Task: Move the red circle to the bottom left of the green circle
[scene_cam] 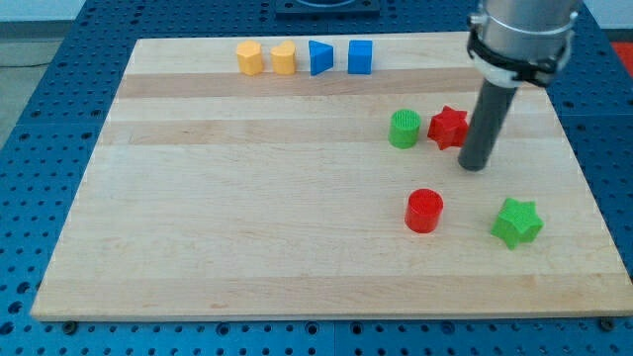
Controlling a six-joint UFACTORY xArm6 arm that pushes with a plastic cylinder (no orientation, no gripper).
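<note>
On the right half of the wooden surface [247, 218] you find everything that matters. The red circle [424, 211] sits below the green circle [404, 130], slightly toward the view's right of it and well apart, with bare wood between the two. So you can judge the task as not yet done: the red circle is already lower than the green one, but it lies on the wrong side and too far off to count as the bottom left.

My tip [475, 163] rests just to the view's right of the red star [448, 128], which itself stands just beside the green circle on that circle's right. The tip is above and to the right of the red circle, not touching it. You should note that this arm has no fingers at all, only the rod, so nothing is grasped or released; it can only push.

What is left, as you might plan it: bring the tip round to the right side of the red circle and push it toward the view's left, then nudge it up until it sits near the green circle's lower left. Take care not to knock the red star or the green circle on the way.

Elsewhere you see a green star [517, 222] to the right of the red circle, and two yellow blocks [267, 58] and two blue blocks [339, 57] lined along the view's top, all clear of the work.
</note>
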